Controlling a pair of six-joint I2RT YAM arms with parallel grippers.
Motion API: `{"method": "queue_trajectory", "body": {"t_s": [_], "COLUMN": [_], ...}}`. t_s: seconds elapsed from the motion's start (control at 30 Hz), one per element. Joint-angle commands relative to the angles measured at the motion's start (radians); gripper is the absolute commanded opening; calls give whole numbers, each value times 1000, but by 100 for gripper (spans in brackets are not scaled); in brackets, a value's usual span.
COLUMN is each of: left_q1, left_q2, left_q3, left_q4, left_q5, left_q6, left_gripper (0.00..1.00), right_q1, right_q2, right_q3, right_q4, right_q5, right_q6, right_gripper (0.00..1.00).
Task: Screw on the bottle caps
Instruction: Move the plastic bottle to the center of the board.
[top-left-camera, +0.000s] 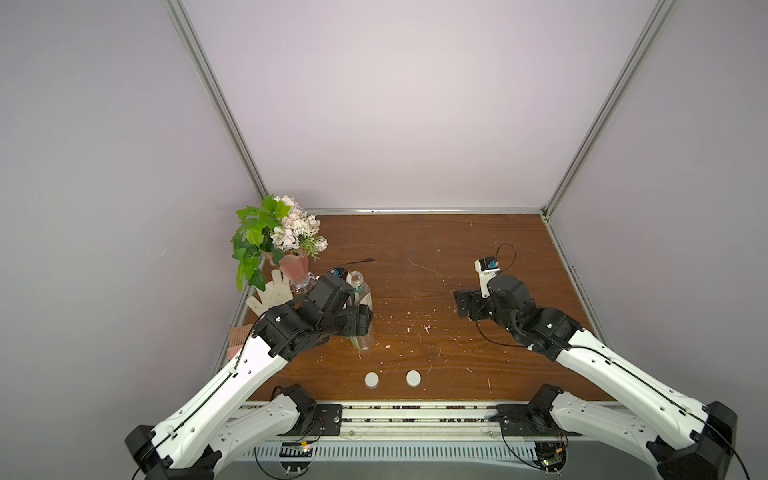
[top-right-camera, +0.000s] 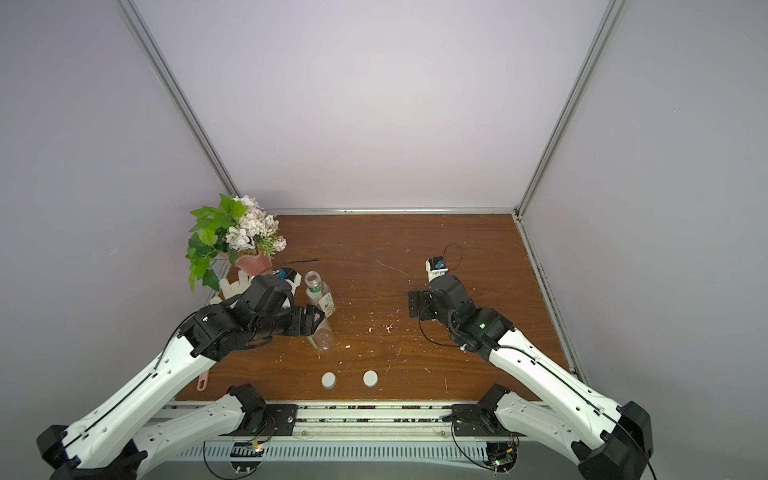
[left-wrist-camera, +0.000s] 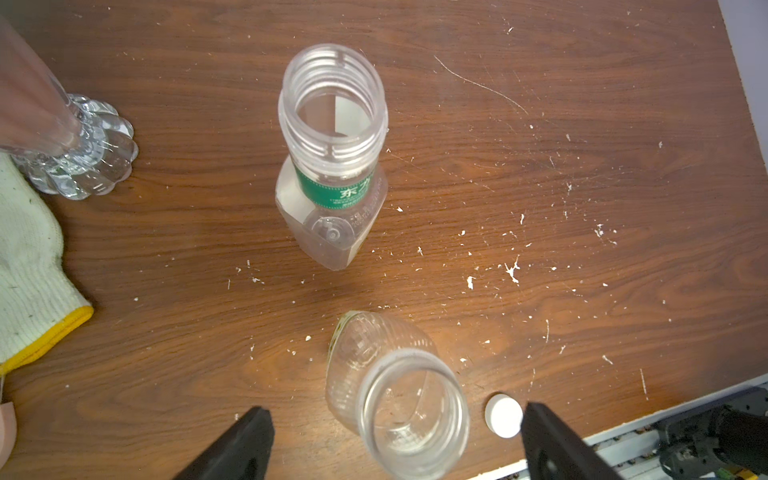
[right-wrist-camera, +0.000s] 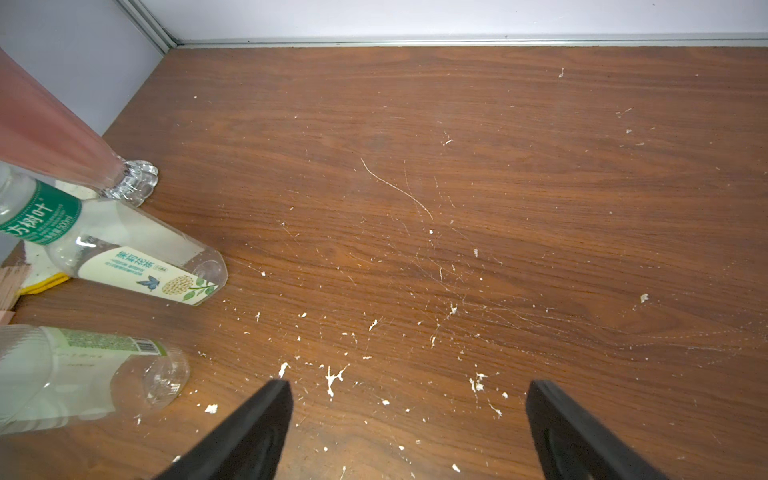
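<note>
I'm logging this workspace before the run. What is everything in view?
green-banded bottle: one, clear, uncapped, left of centre.
ribbed bottle: one, clear, uncapped, just in front of it.
bottle caps: two, white, near the front edge.
vase: one, pink, holding flowers, far left corner.
glove: one, white, beside the vase.
pink tool: one, left edge, partly hidden.
table: one, brown wood.
left end effector: black, open, flanking the ribbed bottle, not touching.
right end effector: black, open, empty, right side.

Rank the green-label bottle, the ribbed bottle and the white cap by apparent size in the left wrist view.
Largest, unranked: green-label bottle and ribbed bottle look alike; the ribbed one sits nearer the camera and is cut by the frame edge.
Smallest: white cap.
</note>
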Motion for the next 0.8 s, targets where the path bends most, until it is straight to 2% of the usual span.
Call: {"method": "queue_trajectory", "body": {"t_s": [0.0, 0.77], "left_q1": [-9, -34], "left_q2": [10, 83], "left_q3": [-2, 17], "left_q4": [-18, -18], "left_q5": [-14, -32], "left_q6": [13, 26], "left_gripper": [86, 58], "right_q1": [20, 51], "right_q2": [9, 19], "right_q3": [56, 38], "right_q4": [2, -7], "right_q5": [43, 91], "right_q6": [-11, -14], "right_gripper": [95, 94]}}
